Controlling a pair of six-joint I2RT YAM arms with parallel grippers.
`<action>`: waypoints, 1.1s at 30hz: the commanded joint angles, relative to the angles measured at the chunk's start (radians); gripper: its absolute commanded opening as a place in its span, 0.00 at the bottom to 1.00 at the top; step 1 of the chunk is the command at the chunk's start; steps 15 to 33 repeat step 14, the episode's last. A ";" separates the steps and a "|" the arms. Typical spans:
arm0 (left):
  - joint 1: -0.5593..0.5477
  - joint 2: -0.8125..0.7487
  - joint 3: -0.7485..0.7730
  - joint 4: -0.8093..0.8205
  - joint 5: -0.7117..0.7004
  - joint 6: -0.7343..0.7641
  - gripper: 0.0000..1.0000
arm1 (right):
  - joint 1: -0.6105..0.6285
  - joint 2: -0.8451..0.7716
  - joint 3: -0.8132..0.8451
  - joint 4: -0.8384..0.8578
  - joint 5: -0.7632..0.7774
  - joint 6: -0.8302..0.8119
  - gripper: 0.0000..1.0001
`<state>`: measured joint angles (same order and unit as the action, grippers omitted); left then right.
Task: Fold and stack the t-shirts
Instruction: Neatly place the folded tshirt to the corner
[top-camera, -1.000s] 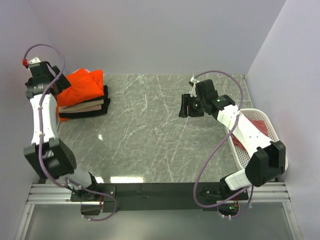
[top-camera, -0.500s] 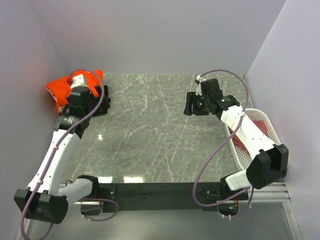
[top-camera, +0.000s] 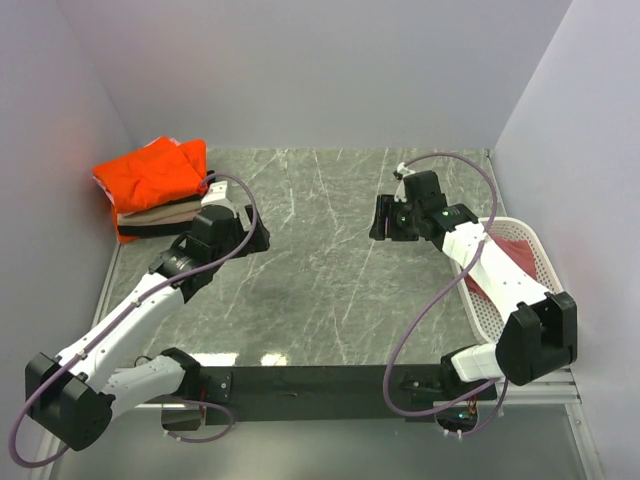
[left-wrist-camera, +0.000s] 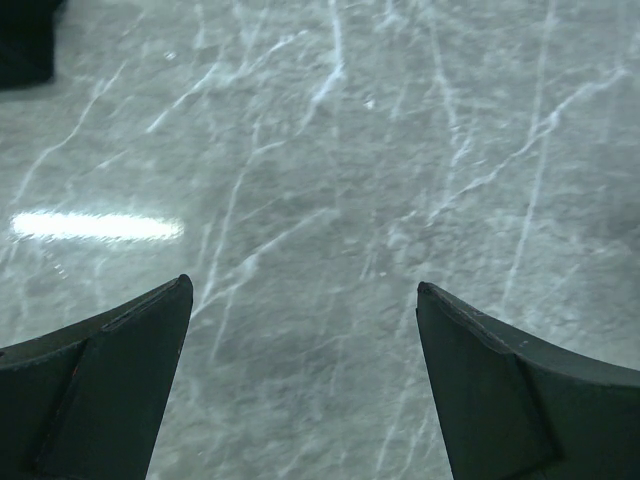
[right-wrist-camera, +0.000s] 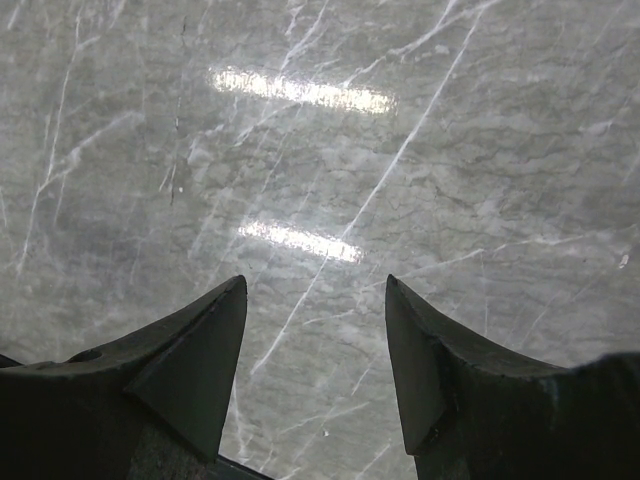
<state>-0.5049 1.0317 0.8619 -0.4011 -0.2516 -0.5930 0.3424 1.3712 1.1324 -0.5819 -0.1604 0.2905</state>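
Observation:
A bright orange t-shirt lies loosely folded on top of a stack at the back left, over a beige shirt and a black one. A dusty rose-red shirt lies in the white basket at the right. My left gripper is open and empty over bare table, just right of the stack; its wrist view shows only marble between the fingers. My right gripper is open and empty over the table's back right; its wrist view shows only marble.
The grey marble table is walled at the back and on both sides. The basket stands against the right wall. A dark corner shows at the top left of the left wrist view.
My left arm has swung away from the stack at the back left, coming down and to the right over the table. The orange shirt stays on the stack. The right gripper shifted slightly right.

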 joint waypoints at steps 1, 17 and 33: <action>-0.024 -0.012 0.019 0.084 0.000 -0.019 0.99 | -0.006 -0.054 -0.031 0.094 -0.013 0.022 0.65; -0.035 -0.084 0.046 0.033 -0.078 0.002 1.00 | -0.006 -0.109 -0.069 0.091 0.018 0.024 0.65; -0.035 -0.084 0.046 0.033 -0.078 0.002 1.00 | -0.006 -0.109 -0.069 0.091 0.018 0.024 0.65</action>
